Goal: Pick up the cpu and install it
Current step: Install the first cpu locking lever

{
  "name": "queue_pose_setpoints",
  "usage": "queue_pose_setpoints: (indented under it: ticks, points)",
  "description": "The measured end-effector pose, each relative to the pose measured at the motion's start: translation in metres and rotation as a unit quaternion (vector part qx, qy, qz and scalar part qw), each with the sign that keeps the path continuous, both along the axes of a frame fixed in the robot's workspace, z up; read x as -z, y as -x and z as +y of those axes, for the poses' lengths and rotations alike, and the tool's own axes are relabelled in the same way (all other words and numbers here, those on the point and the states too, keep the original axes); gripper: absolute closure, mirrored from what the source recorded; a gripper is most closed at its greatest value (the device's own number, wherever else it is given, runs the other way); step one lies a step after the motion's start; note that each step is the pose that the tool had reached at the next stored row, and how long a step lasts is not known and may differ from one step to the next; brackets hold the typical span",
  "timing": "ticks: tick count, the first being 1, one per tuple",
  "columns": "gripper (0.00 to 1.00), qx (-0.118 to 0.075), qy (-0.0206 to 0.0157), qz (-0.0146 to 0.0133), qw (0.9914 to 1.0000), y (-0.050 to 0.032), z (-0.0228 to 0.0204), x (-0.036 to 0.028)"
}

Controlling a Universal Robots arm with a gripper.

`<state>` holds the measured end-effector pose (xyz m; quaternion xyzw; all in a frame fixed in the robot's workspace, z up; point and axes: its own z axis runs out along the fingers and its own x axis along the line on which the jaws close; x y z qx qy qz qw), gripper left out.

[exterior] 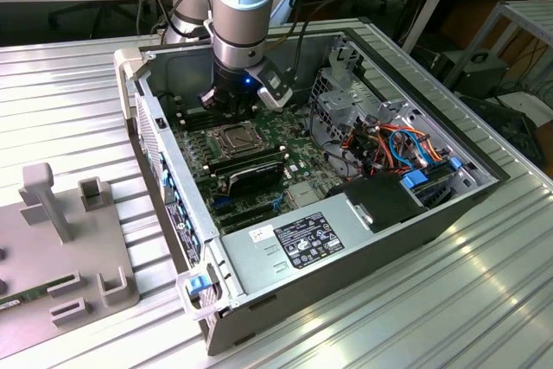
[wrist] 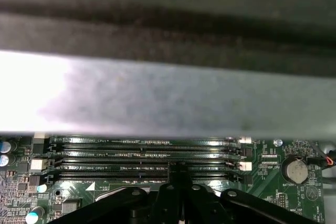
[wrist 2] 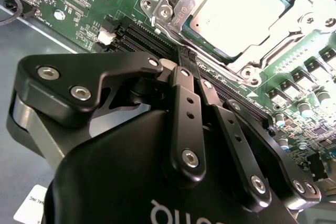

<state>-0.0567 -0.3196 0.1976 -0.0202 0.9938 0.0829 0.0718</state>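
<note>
- The cpu (wrist 2: 241,9) lies flat inside the socket frame (wrist 2: 173,4) on the motherboard (wrist 2: 89,3), silver top up. In the exterior view it sits in the far half of the open computer case (exterior: 259,300).
- The fingers (wrist 2: 182,62) are closed together with nothing between them. Their tips hang low over the memory slots (wrist: 147,156), just beside the socket and apart from the chip.
- My judgement: the placing step is at its end, since the chip looks level in its seat and the fingers are empty.
- To do this step well, the tips should stay off the chip's top and off the frame's raised metal edge. Any motion is safest straight along the tool's axis, not sideways.
- Edges: the case wall (wrist: 157,98) stands close on the far side of the slots, and the white slot latches (wrist: 244,165) flank the tips.
- The memory sticks (exterior: 251,170) stand upright on the near side of the socket.
- Open room is mostly overhead. The cables (exterior: 389,140) crowd the exterior view's right, and the power supply (exterior: 302,244) fills the near end.
</note>
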Motion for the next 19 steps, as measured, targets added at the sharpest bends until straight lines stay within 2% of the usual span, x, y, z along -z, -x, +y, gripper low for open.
queue_pose_setpoints:
  ticks: [19]
  points:
    - [0.89, 0.000, -0.0001, -0.0001, 1.00000, -0.0029, 0.0034, 0.0007]
